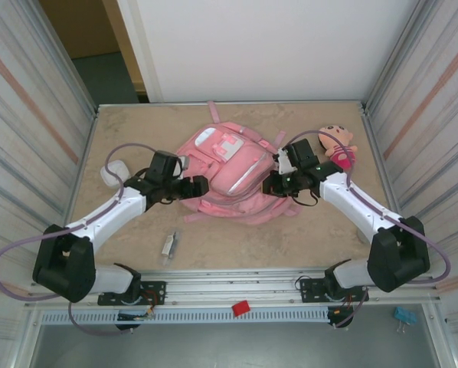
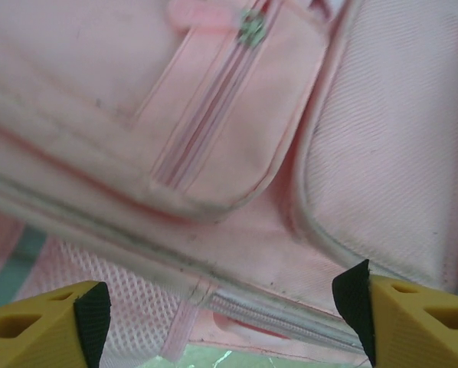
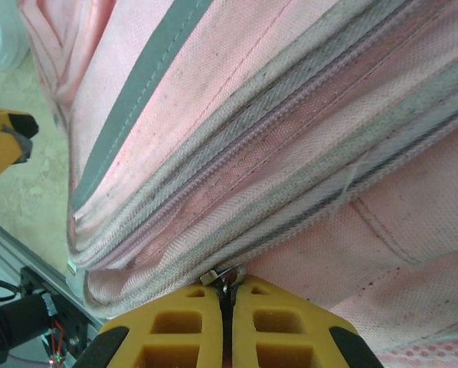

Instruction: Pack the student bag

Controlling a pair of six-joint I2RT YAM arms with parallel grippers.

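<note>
Sandy desk [image 1: 237, 238]: right end effector [image 3: 229, 295] clamped on a zip pull [image 3: 223, 276], left end effector [image 2: 221, 307] spread apart over a front pocket [image 2: 214, 130]. Both sit at the student bag [image 1: 229, 172], mid-desk toward the far edge. Soft, limp, probably light; best taken by zip pulls.

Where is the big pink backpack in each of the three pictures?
Top external: the student bag lies mid-table between the left gripper and right gripper.
Left wrist: its front pocket spans the picture above the open left gripper.
Right wrist: its zipped edge runs diagonally above the shut right gripper.
Shared landmark: the bag's zip tracks.
</note>
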